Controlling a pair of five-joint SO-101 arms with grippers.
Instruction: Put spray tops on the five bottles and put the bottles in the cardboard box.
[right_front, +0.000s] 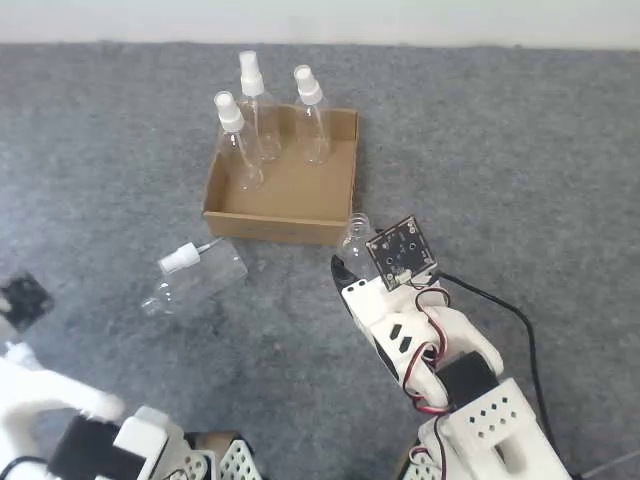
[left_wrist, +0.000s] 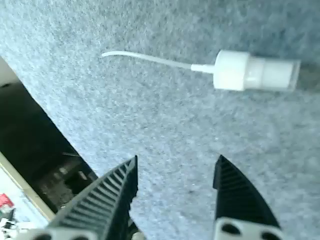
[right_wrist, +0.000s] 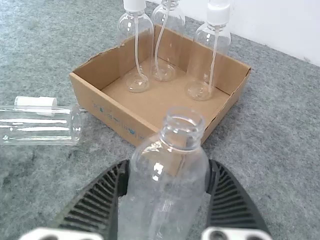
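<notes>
Three clear bottles (right_front: 258, 120) with white spray tops stand in the cardboard box (right_front: 275, 225). A topless clear bottle (right_wrist: 167, 165) stands upright just outside the box's near wall (right_wrist: 115, 117), and my right gripper (right_wrist: 167, 172) is shut on its sides. Another clear bottle (right_front: 195, 280) lies on the grey carpet left of the box, with a loose white spray top (right_front: 180, 258) beside it. In the left wrist view, my left gripper (left_wrist: 175, 170) is open above the carpet, and a spray top (left_wrist: 250, 72) with its thin tube lies ahead of it.
Grey carpet (right_front: 500, 150) covers the table, with free room right of the box. The right arm (right_front: 430, 350) comes in from the bottom right and white parts of another arm (right_front: 60, 410) sit at the bottom left. A table edge (left_wrist: 30, 100) with a dark drop is beside the left gripper.
</notes>
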